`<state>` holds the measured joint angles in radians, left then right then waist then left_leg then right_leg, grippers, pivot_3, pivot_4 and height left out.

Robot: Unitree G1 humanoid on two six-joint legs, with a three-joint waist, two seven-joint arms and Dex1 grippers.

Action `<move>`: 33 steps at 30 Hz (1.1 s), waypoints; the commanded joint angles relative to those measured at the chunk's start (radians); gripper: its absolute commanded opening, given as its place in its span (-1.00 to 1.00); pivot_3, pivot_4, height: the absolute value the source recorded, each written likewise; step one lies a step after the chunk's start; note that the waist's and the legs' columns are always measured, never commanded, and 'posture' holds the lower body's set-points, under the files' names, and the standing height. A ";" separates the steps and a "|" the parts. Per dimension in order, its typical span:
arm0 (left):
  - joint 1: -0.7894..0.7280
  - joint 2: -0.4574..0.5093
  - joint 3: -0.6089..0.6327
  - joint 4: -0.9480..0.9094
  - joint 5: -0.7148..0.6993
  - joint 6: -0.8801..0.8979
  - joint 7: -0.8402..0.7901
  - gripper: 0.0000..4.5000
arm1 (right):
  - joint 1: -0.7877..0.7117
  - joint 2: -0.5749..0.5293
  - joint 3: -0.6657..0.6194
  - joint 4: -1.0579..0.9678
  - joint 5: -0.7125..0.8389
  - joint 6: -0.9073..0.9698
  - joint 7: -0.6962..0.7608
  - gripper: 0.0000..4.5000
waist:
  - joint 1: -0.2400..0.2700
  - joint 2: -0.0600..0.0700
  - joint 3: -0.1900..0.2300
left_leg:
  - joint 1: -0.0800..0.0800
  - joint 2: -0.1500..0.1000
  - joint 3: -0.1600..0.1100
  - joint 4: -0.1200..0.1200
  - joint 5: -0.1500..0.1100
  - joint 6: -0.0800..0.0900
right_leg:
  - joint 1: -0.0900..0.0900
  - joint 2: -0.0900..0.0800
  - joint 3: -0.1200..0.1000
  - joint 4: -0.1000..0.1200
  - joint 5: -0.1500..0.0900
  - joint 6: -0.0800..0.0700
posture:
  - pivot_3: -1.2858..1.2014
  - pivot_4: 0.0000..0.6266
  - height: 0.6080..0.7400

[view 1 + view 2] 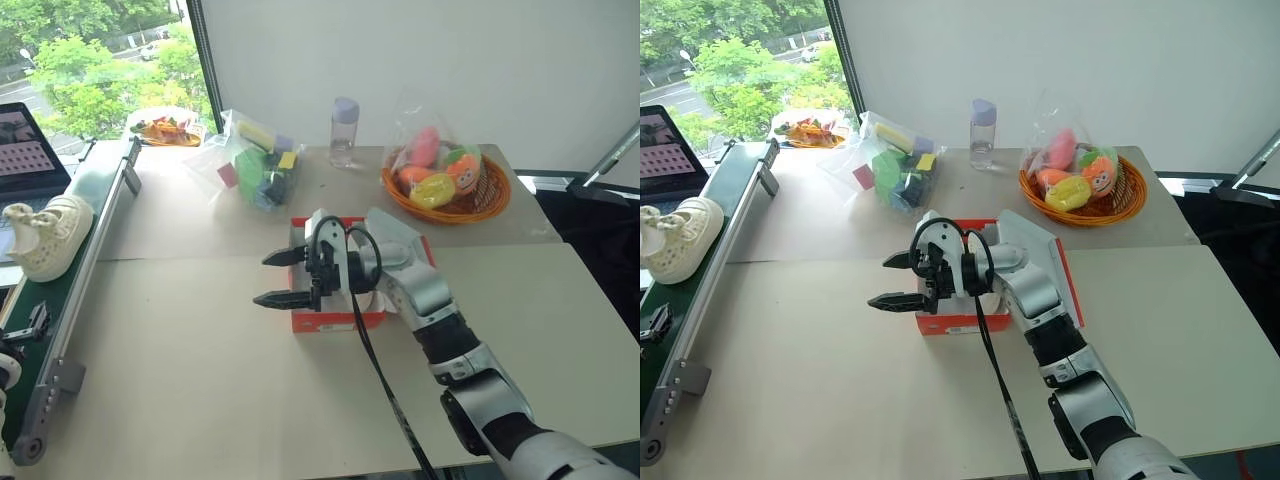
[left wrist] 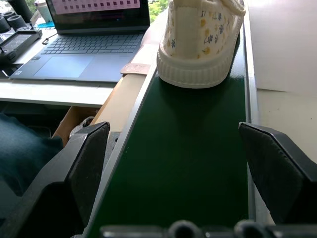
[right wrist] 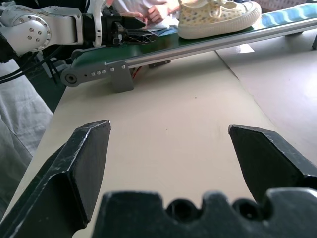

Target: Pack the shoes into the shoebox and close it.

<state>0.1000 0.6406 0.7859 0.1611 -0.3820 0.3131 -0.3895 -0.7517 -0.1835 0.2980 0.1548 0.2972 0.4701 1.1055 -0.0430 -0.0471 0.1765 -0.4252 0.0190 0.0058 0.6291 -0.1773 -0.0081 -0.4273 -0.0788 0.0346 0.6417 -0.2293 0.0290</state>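
Shoe (image 1: 45, 237) rests on the green belt (image 2: 188, 163) running along the tabletop's left edge, its heel toward the left claw (image 2: 188, 163), which lines up behind it with jaws spread wide and empty. The box (image 1: 335, 318) sits near the middle of the tabletop (image 1: 180, 380), mostly hidden behind the right claw (image 1: 283, 278), which hangs above its left side, jaws wide and holding nothing. Whether a shoe already lies inside cannot be told. The step in hand looks like picking the shoe off the belt. To do it well, centre the heel between the fingers before closing, grip the firm sole rim rather than the soft upper, and lift clear of the belt's side rail. The right claw should back away from the box so the opening is free.
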 commanded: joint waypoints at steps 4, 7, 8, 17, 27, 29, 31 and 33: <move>-0.018 0.040 -0.009 0.037 0.002 -0.035 -0.033 0.97 | 0.010 -0.014 -0.018 -0.070 0.024 0.030 -0.016 1.00 | 0.000 0.000 0.000 | 0.000 0.000 0.000 -0.001 0.000 0.000 | 0.000 -0.002 0.000 0.000 0.000 0.000 | 0.03 -0.52 1.00; -0.025 0.043 -0.012 0.049 0.001 -0.033 -0.036 0.97 | 0.010 -0.016 -0.019 -0.072 0.024 0.034 -0.023 1.00 | -0.001 0.000 0.000 | 0.000 0.000 0.000 -0.001 0.000 0.000 | -0.001 -0.005 0.000 0.000 0.000 0.000 | 0.03 -0.52 1.00; -0.025 0.043 -0.012 0.049 0.000 -0.032 -0.035 0.97 | 0.011 -0.018 -0.019 -0.075 0.025 0.035 -0.025 1.00 | -0.001 0.000 0.000 | 0.000 0.000 0.000 -0.001 0.000 0.000 | -0.001 -0.005 0.000 0.000 0.000 0.000 | 0.03 -0.52 1.00; -0.017 0.029 -0.020 0.045 -0.015 -0.008 -0.037 0.66 | -0.002 -0.021 -0.017 -0.061 0.012 0.023 -0.045 1.00 | 0.008 0.000 0.000 | 0.000 -0.001 -0.001 -0.001 0.000 0.000 | 0.000 -0.007 -0.003 0.000 0.000 0.000 | 0.03 -0.52 1.00; -0.100 -0.011 -0.077 -0.230 -0.122 0.133 0.005 0.22 | -0.026 -0.005 -0.061 -0.046 0.049 0.056 -0.071 1.00 | 0.033 0.000 0.000 | -0.001 0.000 -0.001 -0.001 0.000 0.000 | 0.002 -0.015 -0.021 -0.001 0.000 -0.001 | 0.03 -0.52 1.00; -0.116 -0.024 -0.120 -0.305 -0.134 0.167 0.017 0.22 | -0.037 0.006 -0.082 -0.037 0.064 0.070 -0.086 1.00 | 0.032 -0.001 -0.001 | -0.003 0.000 -0.001 -0.001 0.001 -0.001 | 0.002 -0.015 -0.022 -0.002 0.000 0.000 | 0.03 -0.52 1.00; -0.153 -0.043 -0.166 -0.385 -0.156 0.209 0.043 0.22 | -0.051 0.015 -0.106 -0.025 0.080 0.082 -0.105 1.00 | 0.030 -0.001 -0.001 | -0.005 -0.001 -0.001 0.000 0.001 -0.001 | 0.003 -0.014 -0.022 -0.001 0.000 0.000 | 0.03 -0.52 1.00; -0.207 -0.066 -0.224 -0.462 -0.176 0.254 0.079 0.22 | -0.064 0.025 -0.133 -0.016 0.097 0.093 -0.124 1.00 | 0.030 -0.001 -0.001 | -0.005 -0.001 -0.001 0.000 0.001 -0.001 | 0.003 -0.013 -0.022 -0.001 0.000 0.000 | 0.03 -0.52 1.00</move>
<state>-0.0672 0.5746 0.5883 -0.1980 -0.5238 0.5454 -0.3394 -0.7856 -0.1694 0.2058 0.1502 0.3598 0.5510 0.9971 -0.0133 -0.0483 0.1757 -0.4308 0.0179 0.0051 0.6287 -0.1758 -0.0089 -0.4246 -0.0916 0.0127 0.6405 -0.2292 0.0292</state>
